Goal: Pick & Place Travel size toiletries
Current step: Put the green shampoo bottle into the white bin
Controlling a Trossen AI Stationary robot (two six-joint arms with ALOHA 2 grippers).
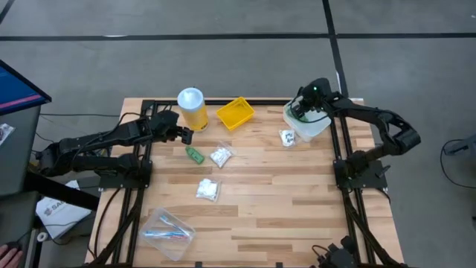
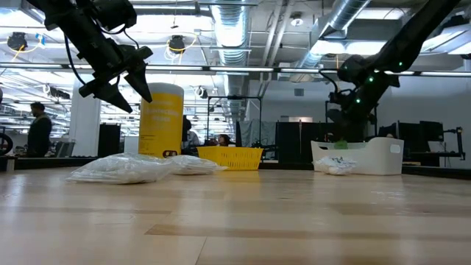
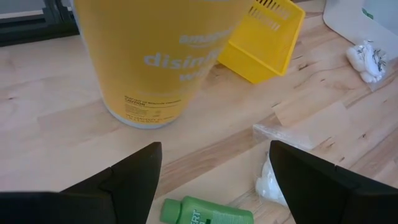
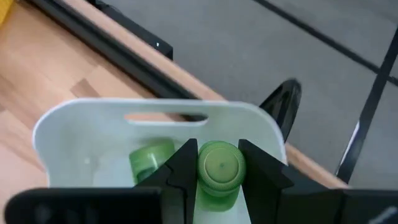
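Both my arms are matte black, built of chunky jointed links on black tube frames bolted at the counter's 9 and 3 o'clock edges. Thin black cables loop along the links and trail off the bases. The left pincer (image 1: 184,135) ends in two flat, wedge-shaped black fingers (image 3: 134,177) with plain faces. The right pincer (image 4: 219,167) has angular black fingers too, and a small green light glows on its wrist housing at about 1 o'clock.

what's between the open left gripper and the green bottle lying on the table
Nothing: the left wrist view shows only bare wood between the left gripper and the green bottle.
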